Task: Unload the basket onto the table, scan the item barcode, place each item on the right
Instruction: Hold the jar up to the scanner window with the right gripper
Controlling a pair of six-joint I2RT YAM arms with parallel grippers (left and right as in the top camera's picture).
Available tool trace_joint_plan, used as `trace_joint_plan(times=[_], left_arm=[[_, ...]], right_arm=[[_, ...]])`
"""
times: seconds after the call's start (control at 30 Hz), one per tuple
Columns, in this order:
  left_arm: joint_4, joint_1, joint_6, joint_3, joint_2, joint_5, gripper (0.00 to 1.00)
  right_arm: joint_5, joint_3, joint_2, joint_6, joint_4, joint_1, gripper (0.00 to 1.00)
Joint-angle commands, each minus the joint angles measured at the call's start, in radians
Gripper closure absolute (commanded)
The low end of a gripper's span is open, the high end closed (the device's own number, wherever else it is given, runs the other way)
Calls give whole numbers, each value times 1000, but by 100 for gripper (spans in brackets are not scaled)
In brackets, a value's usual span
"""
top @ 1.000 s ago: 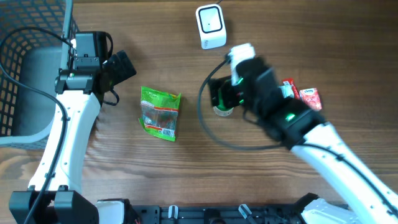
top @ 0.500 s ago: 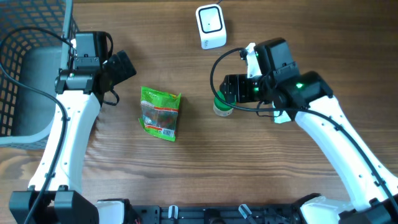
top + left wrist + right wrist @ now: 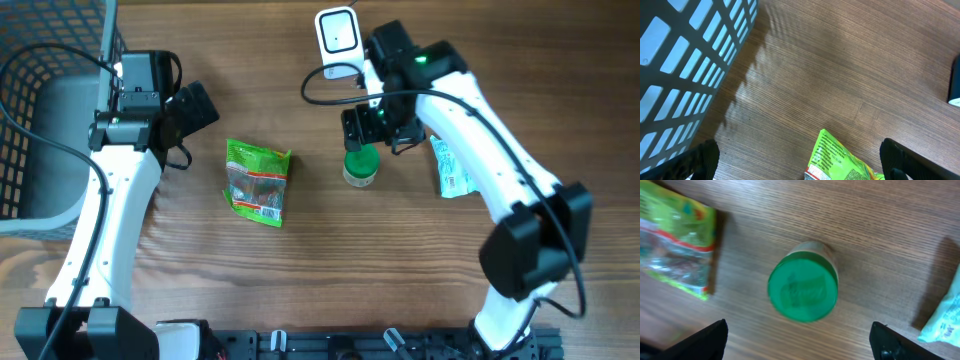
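Your right pincer [image 3: 800,337] has swung toward the boxy white scanner [image 3: 338,42] and is hovering, spread wide, over the round green-lidded jar [image 3: 802,286]. Left pincer [image 3: 800,155] is gaping too. Crinkly green packet's [image 3: 258,180] print is unreadable.

On the surface [image 3: 300,270], the jar [image 3: 361,166] stands between the bag [image 3: 258,180], left, and the pouch [image 3: 450,180], right. The scanner [image 3: 338,42] stands behind the jar.

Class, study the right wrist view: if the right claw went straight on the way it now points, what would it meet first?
The green-lidded jar, centred between the open right claw's fingers. Nothing shows in between, though how far off it stands is unclear.
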Motion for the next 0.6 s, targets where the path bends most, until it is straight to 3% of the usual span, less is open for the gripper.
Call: trace_joint_plan(times=[0.0,0.47,0.57], left_arm=[[3,2,-13,5,0,-9,0],[2,2,-13,5,0,-9,0],[2,2,-13,5,0,-9,0]], right_arm=[[93,15,76,-5,22,35,10],[197,12,159,-5,42,79,28],[196,12,159,-5,36,79,28]])
